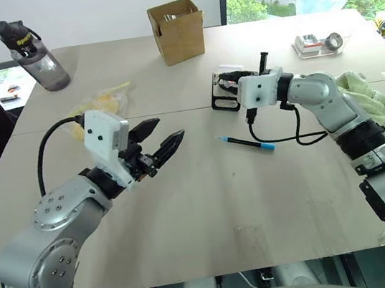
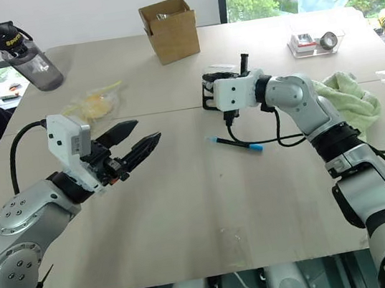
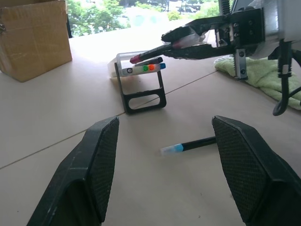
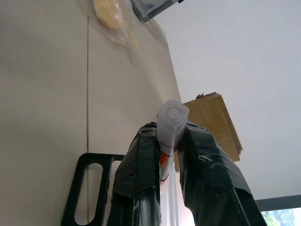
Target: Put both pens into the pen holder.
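Pen holder (image 1: 225,92) mid-table, cardboard box (image 1: 178,30) behind it. Pen (image 1: 246,142) lies on table (image 1: 210,214) before holder (slightly right). Bottle (image 1: 33,56) far-left corner; towel (image 1: 366,93) right.

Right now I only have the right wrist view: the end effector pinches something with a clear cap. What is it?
Observer: A pink-ended pen, in the right end effector, its tip just over the pen holder.
Operator: Where's the other pen?
Observer: The light-blue-ended pen lies on the table, nearer the robot than the holder.
Operator: And the left end effector?
Observer: Open, above the table, holding nothing.
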Available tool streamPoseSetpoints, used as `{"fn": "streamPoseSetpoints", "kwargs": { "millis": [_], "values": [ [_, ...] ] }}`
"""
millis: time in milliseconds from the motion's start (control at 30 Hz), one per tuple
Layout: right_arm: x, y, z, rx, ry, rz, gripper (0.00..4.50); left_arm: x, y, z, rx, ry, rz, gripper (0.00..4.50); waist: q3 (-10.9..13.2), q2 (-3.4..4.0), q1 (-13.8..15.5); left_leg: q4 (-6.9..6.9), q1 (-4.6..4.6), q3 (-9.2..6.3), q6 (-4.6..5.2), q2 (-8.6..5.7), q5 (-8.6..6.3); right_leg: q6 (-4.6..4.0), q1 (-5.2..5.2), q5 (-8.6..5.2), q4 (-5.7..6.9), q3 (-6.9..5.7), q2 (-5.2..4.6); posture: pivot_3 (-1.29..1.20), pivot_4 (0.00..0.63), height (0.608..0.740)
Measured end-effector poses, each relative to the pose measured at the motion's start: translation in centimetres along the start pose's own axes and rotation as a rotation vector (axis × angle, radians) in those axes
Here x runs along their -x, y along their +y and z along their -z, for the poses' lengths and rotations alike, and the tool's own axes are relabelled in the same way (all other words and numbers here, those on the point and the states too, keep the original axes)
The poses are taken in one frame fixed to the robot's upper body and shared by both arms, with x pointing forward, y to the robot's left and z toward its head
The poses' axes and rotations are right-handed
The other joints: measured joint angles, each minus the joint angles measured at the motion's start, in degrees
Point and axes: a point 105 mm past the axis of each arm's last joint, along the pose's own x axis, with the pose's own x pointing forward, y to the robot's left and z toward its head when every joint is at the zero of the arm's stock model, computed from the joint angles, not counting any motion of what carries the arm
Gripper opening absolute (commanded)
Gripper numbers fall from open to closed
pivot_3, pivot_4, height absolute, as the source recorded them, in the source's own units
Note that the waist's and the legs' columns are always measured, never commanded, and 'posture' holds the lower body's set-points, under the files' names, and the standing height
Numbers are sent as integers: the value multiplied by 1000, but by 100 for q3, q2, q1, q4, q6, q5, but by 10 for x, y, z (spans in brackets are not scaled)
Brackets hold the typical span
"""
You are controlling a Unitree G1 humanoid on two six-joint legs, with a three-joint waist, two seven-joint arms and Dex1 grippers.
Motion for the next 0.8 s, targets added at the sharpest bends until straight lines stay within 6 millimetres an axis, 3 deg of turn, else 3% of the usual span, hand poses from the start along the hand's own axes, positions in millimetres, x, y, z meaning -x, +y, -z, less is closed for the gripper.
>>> {"fn": "streamPoseSetpoints", "kwargs": {
  "millis": [33, 67, 100, 233, 300, 333, 500, 633, 700, 733, 767, 800],
  "values": [
    [-1, -1, 1, 2, 4, 2, 114, 0, 0, 0, 0, -1, -1, 3207, 0, 0, 1, 0, 0, 0, 0, 0, 0, 0, 0, 0, 0, 0, 0, 0, 150, 736],
    [-1, -2, 2, 5, 15, 7, 1135, -1, 0, 0, 4, -4, -2, 3256, 0, 0, 1, 0, 0, 0, 0, 0, 0, 0, 0, 0, 0, 0, 0, 0, 150, 736],
    [-2, -3, 4, 2, 27, 11, 1338, -1, -1, 0, 8, -6, 1, 3256, 0, 0, 0, 1, 0, 1, 0, 0, 0, 0, 0, 0, 0, 1, 0, 0, 150, 736],
    [-5, -5, 8, -2, 53, 32, 3091, -4, -4, 2, 10, -3, 7, 3256, 0, 0, 0, 1, 0, 0, 0, 0, 0, 0, 0, 0, 1, 0, 0, 0, 150, 736],
    [-5, -8, 9, 0, 63, 45, 4201, -4, -4, 3, 9, -1, 8, 3256, 0, 0, -1, 1, 0, 1, 0, 0, 0, 0, 0, 0, 1, 0, 0, 0, 150, 736],
    [-5, -9, 9, 1, 66, 52, 4466, -5, -4, 3, 9, -2, 8, 3256, 0, 0, -1, 1, 0, 1, 0, 0, 0, 0, 0, 0, 1, 1, 0, 0, 150, 736],
    [-2, -18, 13, -47, 83, 106, 4466, -5, -4, 2, 5, -13, 4, 3256, 0, 0, -2, 1, 0, 1, 0, 0, 0, 0, 0, 0, 1, 1, 0, 0, 150, 736],
    [5, -26, 10, -235, 47, 139, 4466, -7, -6, 4, 7, -15, 10, 3256, 0, 0, 5, 0, -1, -2, 0, 1, 0, 0, 0, 1, 2, -1, 0, 0, 150, 736],
    [12, -14, 12, -361, 43, 87, 4466, -4, -5, 9, 13, -2, 1, 3256, -1, 0, 16, 0, -1, -2, 0, 1, 0, 0, 3, 1, -1, -3, -3, 0, 150, 736],
    [18, -2, 16, -439, 60, 34, 4466, -3, -6, 12, 21, 6, 4, 3256, -1, 0, 22, -1, -3, -2, 1, 1, -1, 0, 3, 1, -4, -4, -6, 0, 150, 736],
    [31, 22, 24, -556, 104, -66, 4466, 1, -6, 20, 40, 27, 5, 3256, -1, 0, 35, -2, -4, -2, 2, -1, -1, 0, 3, 0, -5, -9, -12, 0, 150, 736],
    [35, 30, 28, -595, 126, -95, 4466, 3, -5, 22, 46, 35, 2, 3256, -1, 0, 34, -1, -6, -2, 2, -2, -1, 0, 2, 0, -5, -10, -13, 0, 150, 736]
  ]
}}
